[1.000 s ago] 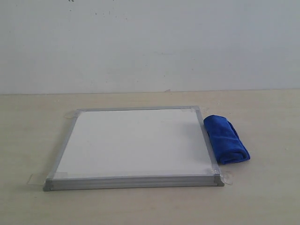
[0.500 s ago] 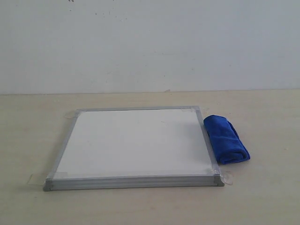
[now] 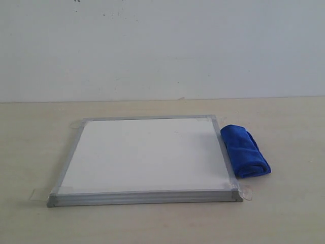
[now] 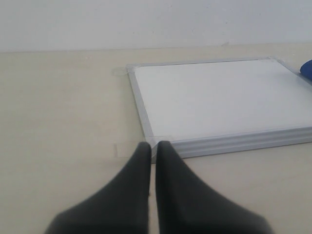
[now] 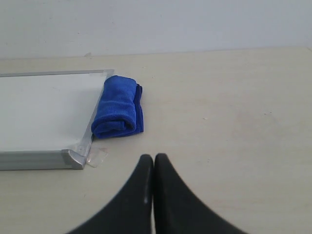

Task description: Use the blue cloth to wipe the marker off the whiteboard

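We see a rectangular white whiteboard with a silver-grey metal frame [image 3: 147,155] lying flat on the pale beige worktop [image 3: 284,213], in front of a plain white wall [image 3: 162,46]. Clear tape tabs [image 3: 246,192] stick out from the whiteboard's corners onto the worktop. The bright royal-blue fluffy cloth [image 3: 245,151] is rolled into a bundle. It lies on the worktop along the whiteboard's right frame edge, as the exterior view shows it, and as far as we can tell it is right up against that edge. It runs from near the whiteboard's far right corner toward the near one and stops short of the tape tab there. The whiteboard's writing surface reads to us as plain white in all three views. The left gripper [image 4: 152,146] is black, and its jaws are nearly shut with only a narrow gap between them. In its wrist view the tips line up with the whiteboard's near left corner, but we cannot tell how high they hang above it. The right gripper [image 5: 154,158] is also black, with its jaws together and nothing between them. It sits over bare worktop, off the whiteboard's near right corner and apart from the near end of the cloth.
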Controlling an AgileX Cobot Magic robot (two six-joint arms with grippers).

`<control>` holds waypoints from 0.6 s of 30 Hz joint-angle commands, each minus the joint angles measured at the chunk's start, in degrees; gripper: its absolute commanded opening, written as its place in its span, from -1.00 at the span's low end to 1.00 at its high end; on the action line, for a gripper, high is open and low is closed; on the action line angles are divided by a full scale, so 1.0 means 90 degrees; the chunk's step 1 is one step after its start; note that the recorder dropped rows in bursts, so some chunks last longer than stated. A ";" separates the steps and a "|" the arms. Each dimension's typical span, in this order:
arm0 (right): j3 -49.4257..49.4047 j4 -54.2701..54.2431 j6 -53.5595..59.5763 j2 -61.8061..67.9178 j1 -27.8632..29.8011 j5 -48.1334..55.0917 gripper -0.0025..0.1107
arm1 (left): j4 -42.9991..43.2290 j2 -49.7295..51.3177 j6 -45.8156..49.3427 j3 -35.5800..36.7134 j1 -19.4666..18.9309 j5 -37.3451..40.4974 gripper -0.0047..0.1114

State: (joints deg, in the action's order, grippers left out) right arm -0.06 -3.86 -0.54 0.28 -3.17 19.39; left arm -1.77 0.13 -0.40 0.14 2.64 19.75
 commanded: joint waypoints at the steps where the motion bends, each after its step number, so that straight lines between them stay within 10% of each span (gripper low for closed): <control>1: 0.0007 0.0024 -0.0010 -0.0031 0.0032 0.0013 -0.96 | -0.0062 -0.0014 0.0007 -0.0016 -0.0024 -0.0047 -0.85; 18: 0.0007 0.0012 -0.0011 -0.0031 0.0032 -0.0041 -0.96 | -0.0062 -0.0014 0.0007 -0.0016 -0.0024 -0.0047 -0.85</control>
State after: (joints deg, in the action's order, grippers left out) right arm -0.06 -3.86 -0.64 0.28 -3.17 19.39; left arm -1.77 0.13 -0.40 0.14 2.64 19.75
